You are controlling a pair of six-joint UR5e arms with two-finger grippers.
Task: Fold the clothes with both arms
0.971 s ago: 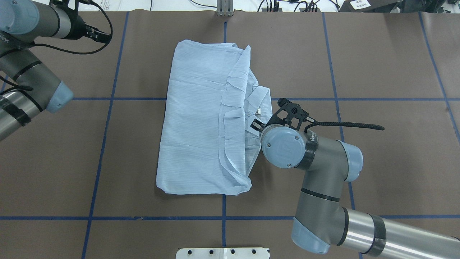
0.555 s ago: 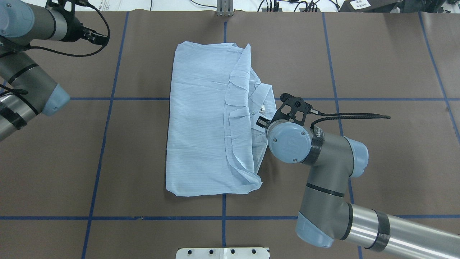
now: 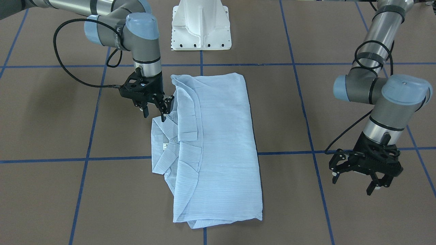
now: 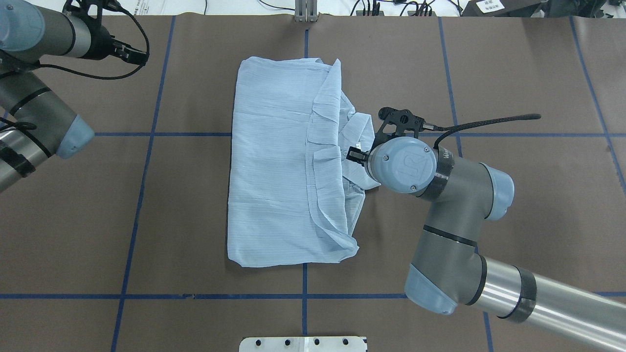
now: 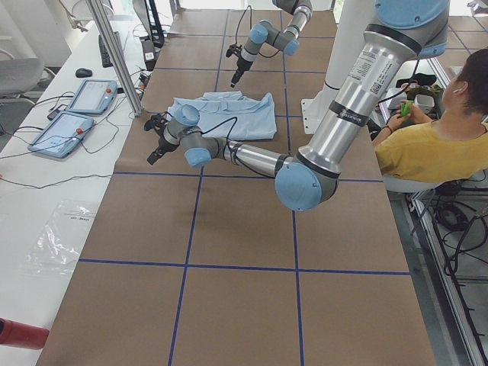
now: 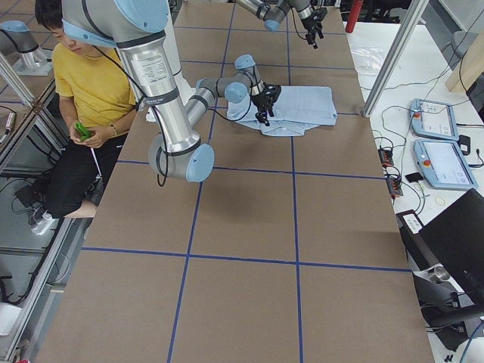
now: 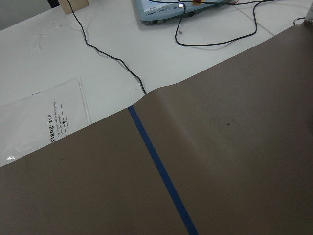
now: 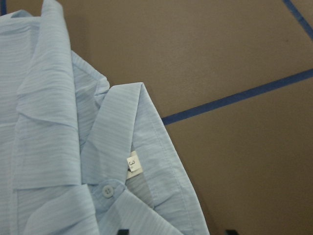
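Beneath right arm [image 4: 401, 164] overhead, shirt collar [image 4: 360, 128] partly hidden.

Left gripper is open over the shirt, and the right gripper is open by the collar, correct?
Not quite. The left gripper is open, but it hangs over the brown table, well clear of the shirt, as the exterior front-facing view shows. The right gripper is indeed open by the collar.

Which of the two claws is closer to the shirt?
The right claw, hanging open at the collar of the shirt. The left claw, also open, hovers over the bare brown table, well away from the shirt.
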